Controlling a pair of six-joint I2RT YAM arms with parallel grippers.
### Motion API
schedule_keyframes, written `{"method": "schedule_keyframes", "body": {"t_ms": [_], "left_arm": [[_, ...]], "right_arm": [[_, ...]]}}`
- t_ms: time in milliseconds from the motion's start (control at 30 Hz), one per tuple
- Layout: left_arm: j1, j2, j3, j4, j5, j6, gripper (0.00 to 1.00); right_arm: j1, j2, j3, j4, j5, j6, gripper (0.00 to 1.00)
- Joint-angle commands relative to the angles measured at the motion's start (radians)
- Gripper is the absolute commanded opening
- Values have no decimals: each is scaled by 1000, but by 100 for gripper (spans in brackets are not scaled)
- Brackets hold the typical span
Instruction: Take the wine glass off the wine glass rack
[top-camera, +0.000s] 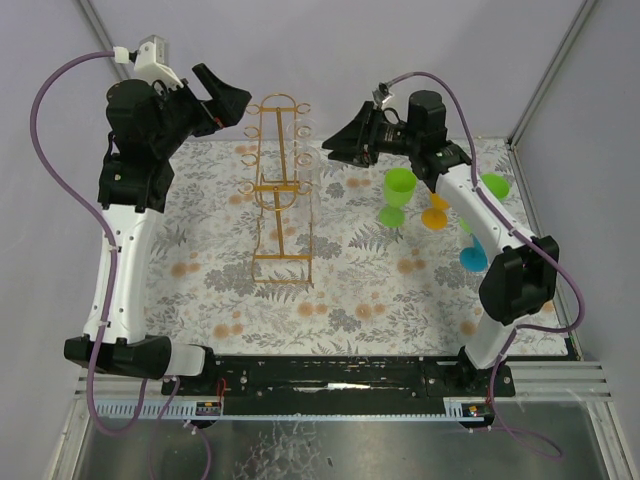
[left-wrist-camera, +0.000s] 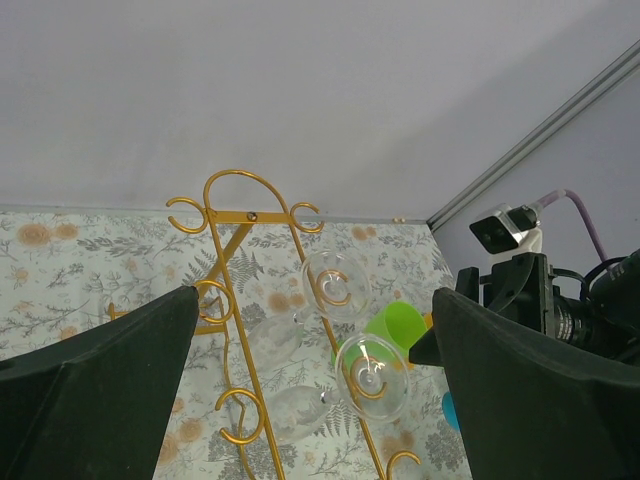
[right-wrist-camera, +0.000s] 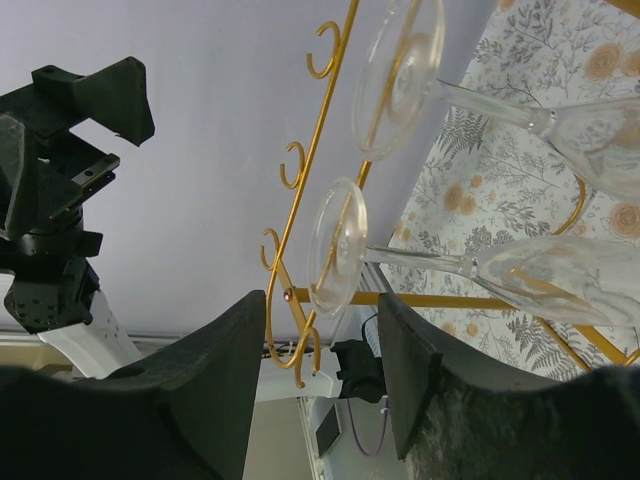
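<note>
Nothing is taken off yet. The wine glass (right-wrist-camera: 500, 272) hangs on the wine glass rack (top-camera: 278, 186), its foot just ahead of the right tool (right-wrist-camera: 320, 310), whose fingers stand apart and grasp nothing. The left tool (top-camera: 232, 100), beyond the rack, is released wide. A second glass hangs close beside and a green goblet (top-camera: 398, 190) stands behind the right tool, so I judge the way out narrow.

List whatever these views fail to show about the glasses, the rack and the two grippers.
- Right wrist: the bowls of both wine glasses run off the right edge; whether the right gripper touches the nearer foot is unclear.
- Top external: the glasses are too faint against the wine glass rack and patterned cloth to count.
- Left wrist: the fingers of the left gripper cover parts of the rack.
</note>
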Motion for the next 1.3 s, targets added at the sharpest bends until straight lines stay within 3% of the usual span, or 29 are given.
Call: {"method": "schedule_keyframes", "body": {"t_ms": [0,333,1267], "left_arm": [[1,-25,-4,11,-5,20,100],[1,-34,-11,8,-12,23,100],[2,-31,-29,6,-11,31,100]], "right_arm": [[23,13,81,-11,-40,-1,54],[34,48,103,-75,-44,-24,48],[56,79,108,-18,-77,24,37]]}}
